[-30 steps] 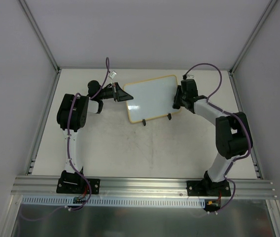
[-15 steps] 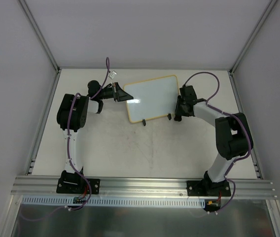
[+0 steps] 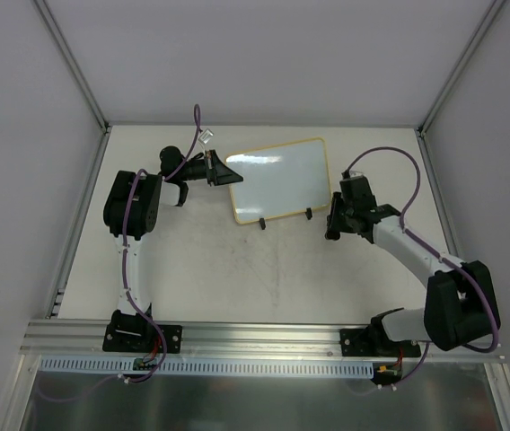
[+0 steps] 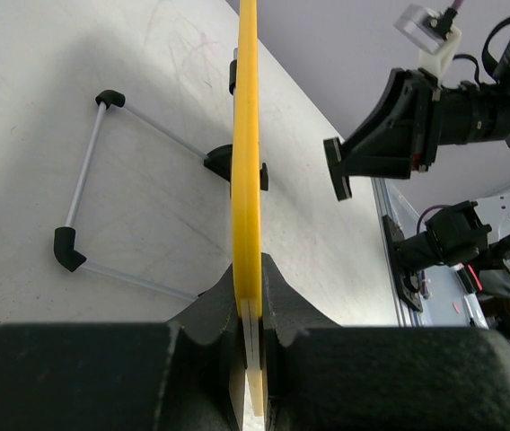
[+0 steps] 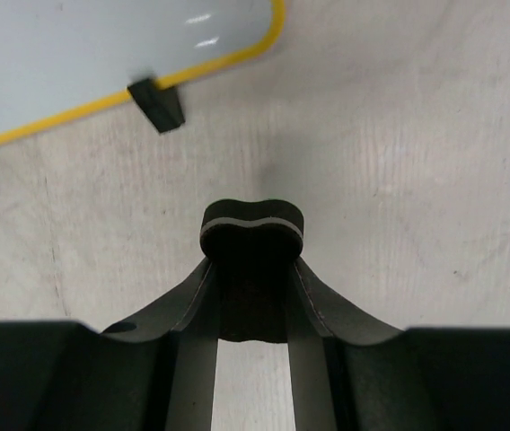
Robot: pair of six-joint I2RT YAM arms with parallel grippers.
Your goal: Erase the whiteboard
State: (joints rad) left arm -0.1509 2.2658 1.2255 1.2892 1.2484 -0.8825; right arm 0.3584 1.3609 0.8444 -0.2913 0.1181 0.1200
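Note:
The whiteboard (image 3: 280, 178) stands propped on two small black feet at the back middle of the table, its white face clean. My left gripper (image 3: 220, 170) is shut on the board's left edge; in the left wrist view the yellow frame (image 4: 248, 135) runs edge-on between the fingers. My right gripper (image 3: 334, 226) is shut on a small black eraser block (image 5: 252, 226) and hovers over the bare table, right of and nearer than the board's lower right corner (image 5: 237, 45).
A thin wire stand with black corners (image 4: 89, 180) sits behind the board in the left wrist view. Aluminium rails (image 3: 264, 337) line the near edge. White walls enclose the table on three sides.
My right gripper with the eraser has left the board's right edge and moved toward the near right, over bare table. The board has tilted a little. The left gripper has kept its hold.

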